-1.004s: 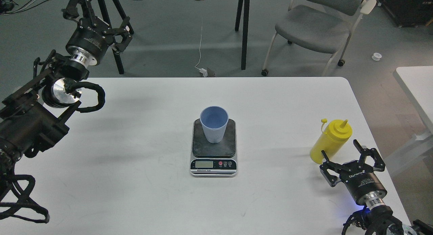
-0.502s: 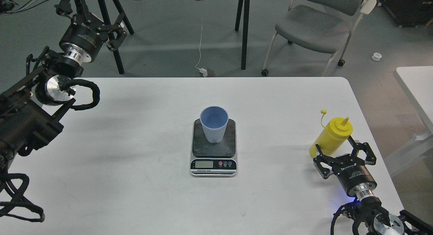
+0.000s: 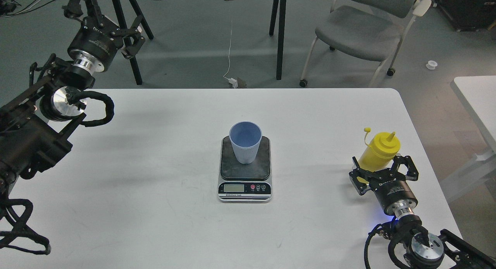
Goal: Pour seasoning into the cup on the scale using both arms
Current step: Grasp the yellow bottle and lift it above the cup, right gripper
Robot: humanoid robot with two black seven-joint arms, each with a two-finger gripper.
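Note:
The light blue ribbed cup (image 3: 245, 145) stands upright on the dark plate of the scale (image 3: 264, 163) at the middle of the white table (image 3: 155, 164). The yellow seasoning bottle (image 3: 378, 152) stands upright near the table's right edge, its small cap hanging off to the left on its tether. My right gripper (image 3: 383, 169) is open, with its fingers on either side of the bottle's lower part. My left gripper (image 3: 105, 20) is open and empty, held high beyond the table's far left corner, far from the cup.
A grey chair (image 3: 360, 30) stands behind the table at the right. Black trestle legs (image 3: 279, 32) stand behind the table's far edge. A second white table (image 3: 478, 102) is off to the right. A white cable (image 3: 230, 48) lies on the floor.
My right gripper has moved forward and left until its fingers straddle the bottle. My left gripper barely moved and stayed high at the upper left.

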